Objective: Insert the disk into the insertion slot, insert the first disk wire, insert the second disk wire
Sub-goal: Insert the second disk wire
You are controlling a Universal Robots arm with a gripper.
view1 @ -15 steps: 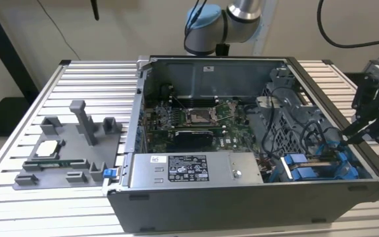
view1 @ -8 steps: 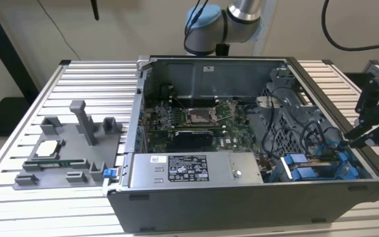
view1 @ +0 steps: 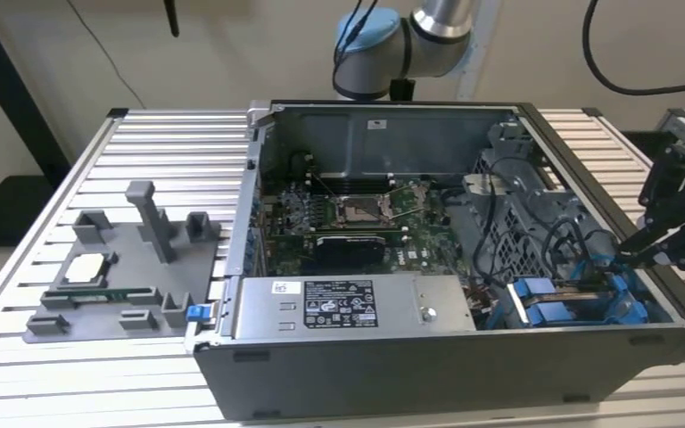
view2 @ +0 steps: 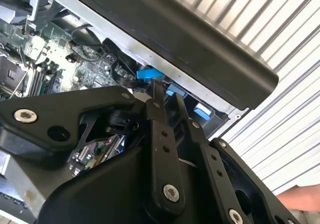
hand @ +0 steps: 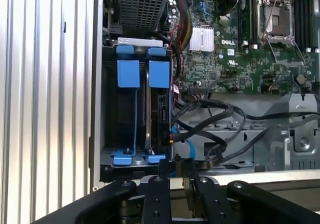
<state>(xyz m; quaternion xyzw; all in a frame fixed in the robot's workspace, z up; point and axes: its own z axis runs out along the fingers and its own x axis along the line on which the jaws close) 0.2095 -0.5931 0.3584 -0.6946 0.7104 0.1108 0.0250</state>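
Disk [hand: 161, 115] looks seated already. It stands on edge in its blue carrier inside the insertion slot [hand: 106, 114] of the drive cage, in the first wrist view. I judge the first step done and the wiring in hand: the gripper [hand: 177, 165] hovers at the cage's open end, just beside a thin blue wire [hand: 188, 149] and near the black cables [hand: 215, 109]. Whether either wire is plugged into the disk I cannot make out — its connector edge sits in shadow. Nor can I tell whether the jaws are pressed together or pinching a plug.
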